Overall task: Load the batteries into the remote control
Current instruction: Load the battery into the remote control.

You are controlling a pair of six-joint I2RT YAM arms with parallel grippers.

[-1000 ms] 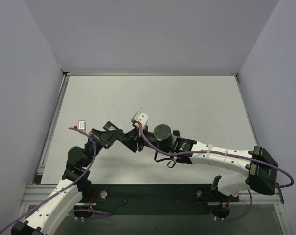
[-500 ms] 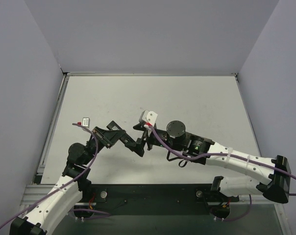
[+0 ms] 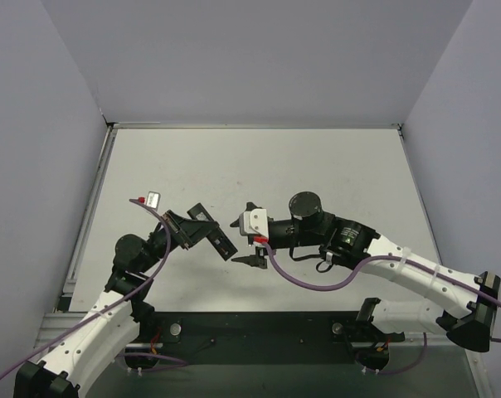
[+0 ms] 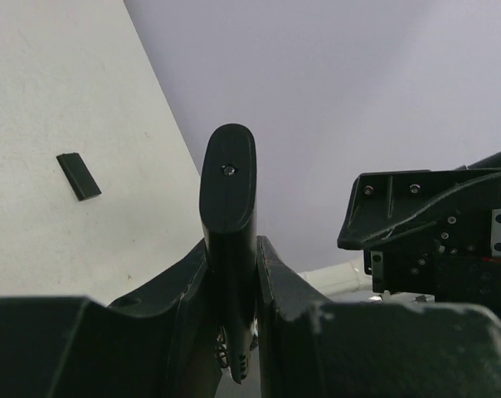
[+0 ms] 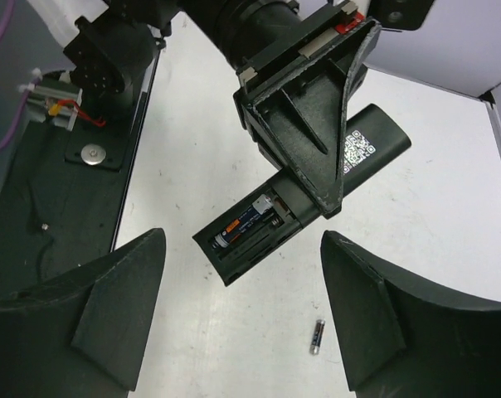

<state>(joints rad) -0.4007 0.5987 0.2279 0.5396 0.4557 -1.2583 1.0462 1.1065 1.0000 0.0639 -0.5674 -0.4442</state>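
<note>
The left gripper (image 4: pixel 231 264) pinches the remote control (image 5: pixel 364 148) edge-on, low in the centre of the left wrist view; in the right wrist view the remote slants across mid-frame, its open compartment facing the camera with one battery (image 5: pixel 249 222) seated inside; a second battery (image 5: pixel 316 337) lies on the table (image 5: pixel 449 232) at lower centre; the right gripper (image 5: pixel 242 311) is spread wide, holding nothing, near the remote's open end; the cover piece (image 4: pixel 78 176) lies flat at upper left of the left wrist view.

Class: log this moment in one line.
left fingers: shut on remote | right fingers: open | loaded battery: in remote | loose battery: on table | cover: off
</note>
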